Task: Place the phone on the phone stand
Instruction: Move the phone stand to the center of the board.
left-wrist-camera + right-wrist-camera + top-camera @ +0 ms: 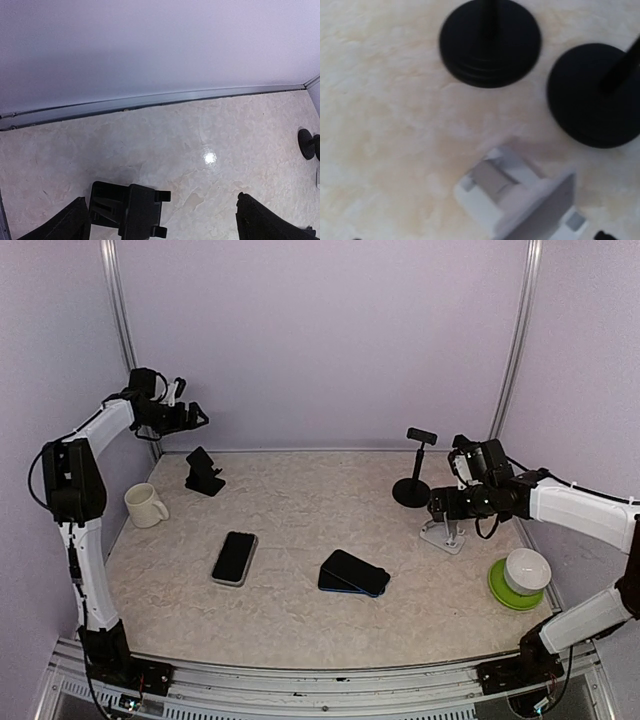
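Nearest the front edge of the table (300,505), two handsets lie flat. A phone in a pale case (234,558) is left of centre. A dark phone (353,572) is just right of centre, resting on something blue whose edge peeks out beneath it. Neither one is on a stand or touched by a gripper.

By the right edge, a white bowl (526,571) sits on a green plate (498,590). By the left edge stands a cream mug (146,505).

Further back on the right, the right gripper (443,508) hangs low over a white phone stand (443,534). Its wrist camera shows only slivers of its fingers at the bottom corners, so they're spread wide and hold nothing. Beyond the white stand that camera shows two round black bases (490,42), side by side. The overhead view shows one as a black pole stand (414,468).

Toward the far left corner sits a black phone stand (204,472), empty. High above it the left gripper (195,418) hovers near the back wall. Its fingers (65,225) are splayed apart, gripping nothing.
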Robot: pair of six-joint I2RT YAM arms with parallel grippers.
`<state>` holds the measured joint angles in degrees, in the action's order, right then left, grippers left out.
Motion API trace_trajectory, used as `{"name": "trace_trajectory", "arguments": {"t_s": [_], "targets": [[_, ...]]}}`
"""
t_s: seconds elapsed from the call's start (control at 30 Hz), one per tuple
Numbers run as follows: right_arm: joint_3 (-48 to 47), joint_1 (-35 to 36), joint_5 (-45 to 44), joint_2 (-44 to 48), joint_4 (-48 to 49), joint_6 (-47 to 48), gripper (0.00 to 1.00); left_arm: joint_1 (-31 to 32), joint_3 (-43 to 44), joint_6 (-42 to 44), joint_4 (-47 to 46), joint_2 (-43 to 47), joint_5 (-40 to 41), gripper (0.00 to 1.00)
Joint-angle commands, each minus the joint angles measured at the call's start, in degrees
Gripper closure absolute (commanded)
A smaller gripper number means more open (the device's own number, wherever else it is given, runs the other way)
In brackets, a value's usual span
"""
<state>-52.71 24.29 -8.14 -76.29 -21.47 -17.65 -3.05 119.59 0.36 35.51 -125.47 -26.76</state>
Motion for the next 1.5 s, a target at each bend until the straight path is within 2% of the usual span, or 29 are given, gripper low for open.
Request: {"name": "trace_trajectory", "arguments": {"t_s": [0.0, 0.17, 0.4, 0.8, 1.27, 1.37, 1.43, 1.47], "targets": [[-1.31, -3.18, 1.38, -2.71, 1.29, 0.22, 0.0, 5.12, -6.38, -0.72, -3.45, 8.16, 3.01, 0.01], [-3.08, -5.66, 3.41, -5.76, 2.1, 3.31, 0.0, 10.15, -17.6, -3.25, -9.48, 15.89, 3.72, 0.01], [-3.74, -6.0, 3.45, -8.7, 3.32, 7.61, 0.0, 16.13, -28.24, -5.66, -15.13, 21.88, 2.59, 0.01], [-2.27, -6.27, 3.95, -11.23, 5.33, 8.07, 0.03, 23.33, -37.04, -6.66, -17.98, 27.27, 2.51, 0.01], [0.49, -6.19, 6.18, -9.19, 6.58, 8.46, 0.45, 24.91, -41.2, -7.67, -20.08, 30.4, -0.11, 0.01], [0.43, -6.1, 6.3, -8.52, 6.43, 8.26, 0.58, 24.93, -41.03, -7.66, -19.84, 30.26, -0.26, 0.01], [0.43, -5.95, 6.81, -7.91, 6.17, 8.16, 0.56, 24.93, -40.92, -7.66, -19.7, 30.05, -0.47, 0.01], [0.29, -5.86, 7.03, -7.6, 5.78, 8.37, 0.49, 25.01, -40.93, -7.72, -19.67, 30.02, -0.41, 0.01]]}}
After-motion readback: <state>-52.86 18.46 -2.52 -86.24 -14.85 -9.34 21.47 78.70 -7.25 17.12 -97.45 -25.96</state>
